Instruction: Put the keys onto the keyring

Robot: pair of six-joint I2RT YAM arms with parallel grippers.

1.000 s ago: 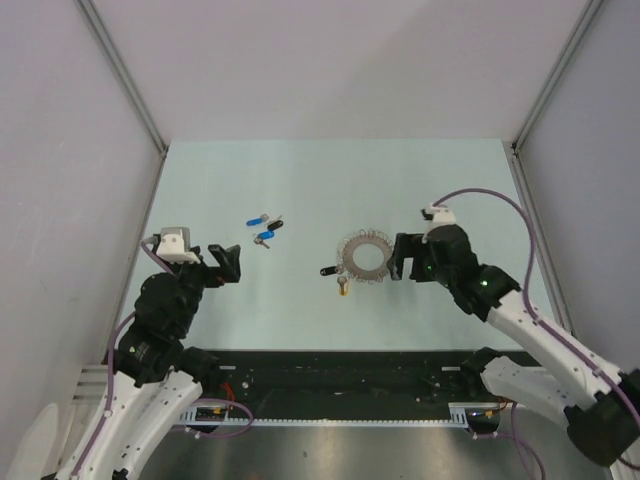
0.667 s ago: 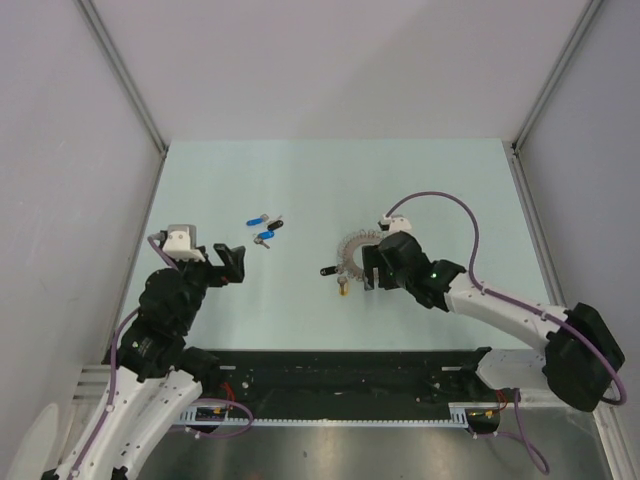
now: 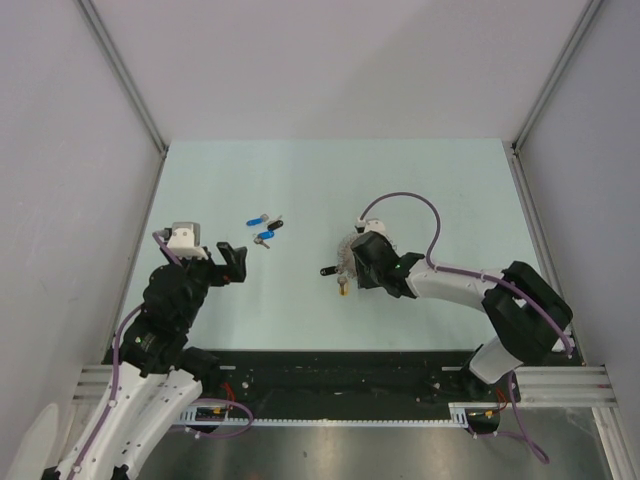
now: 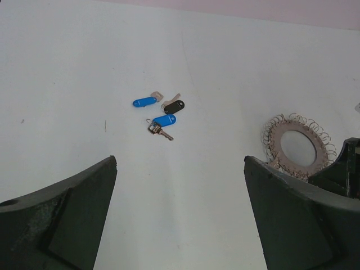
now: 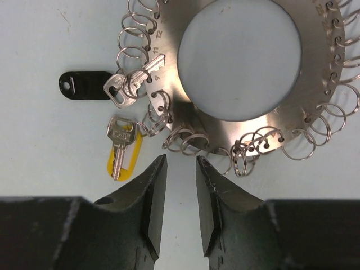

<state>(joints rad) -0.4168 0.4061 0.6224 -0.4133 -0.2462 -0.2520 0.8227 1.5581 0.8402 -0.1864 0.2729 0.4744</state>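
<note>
The keyring (image 5: 315, 95) lies flat on the table, a silver disc fringed with wire loops; the right wrist view shows it just ahead of my right gripper (image 5: 181, 159). Those jaws stand narrowly open, nothing between them, tips just short of the near loops. A black-tagged key (image 5: 84, 85) and a yellow-tagged key (image 5: 121, 149) lie at the ring's left edge, seemingly hooked into loops. From above, the right gripper (image 3: 356, 266) covers most of the keyring (image 3: 347, 255). Three loose keys, blue (image 4: 144, 102), black (image 4: 174, 106) and blue (image 4: 164, 120), lie far ahead of my wide-open left gripper (image 4: 180, 160).
The pale table (image 3: 450, 190) is walled in on three sides by grey panels. A black rail (image 3: 340, 370) runs along the near edge by the arm bases. The left gripper (image 3: 232, 262) hovers near the table's left side, short of the loose keys (image 3: 264, 238).
My right arm has swung left over the keyring, and its jaws have narrowed from wide open to a small gap. The left arm has barely moved and stays open.
</note>
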